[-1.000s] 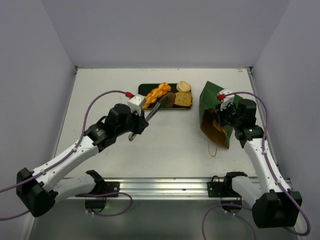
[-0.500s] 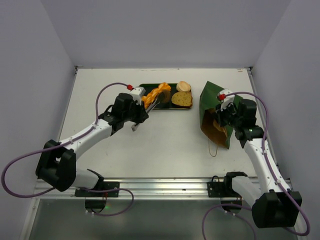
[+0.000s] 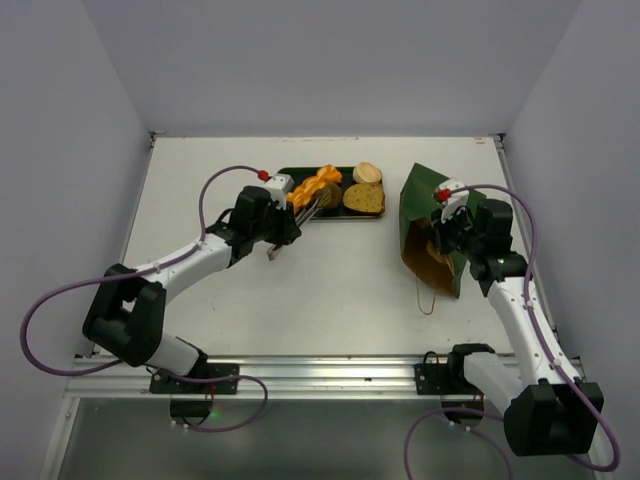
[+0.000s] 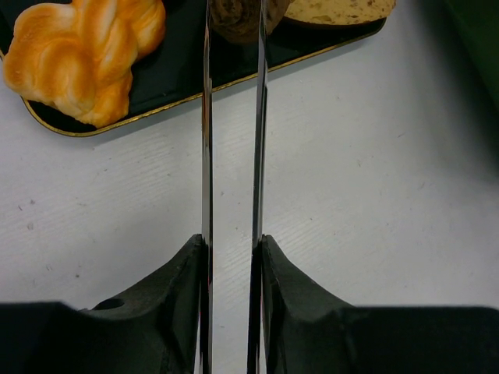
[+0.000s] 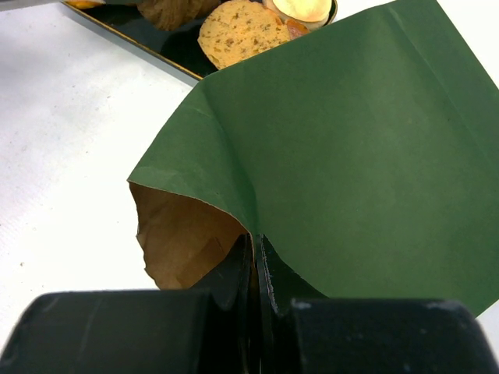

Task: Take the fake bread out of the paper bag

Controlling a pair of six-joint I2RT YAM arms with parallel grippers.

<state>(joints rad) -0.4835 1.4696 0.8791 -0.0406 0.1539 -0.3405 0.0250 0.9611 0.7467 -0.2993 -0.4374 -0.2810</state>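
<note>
Left claw (image 4: 231, 251): clamps metal tongs (image 4: 207, 140), tips flanking a dark bread piece (image 4: 238, 12) on the far tray (image 4: 179, 70), between braided loaf (image 4: 82, 58) and toast slice (image 4: 335, 9). Right claw (image 5: 256, 251): pinches shut on the paper bag (image 5: 351, 156) rim, right of tray on the worktop (image 3: 350, 300).

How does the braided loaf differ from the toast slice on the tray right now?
The braided loaf is glossy orange-yellow and twisted; the toast slice is dull brown and speckled. From above, the loaf sits left on the tray, the slice right. Both lie on the tray.
</note>
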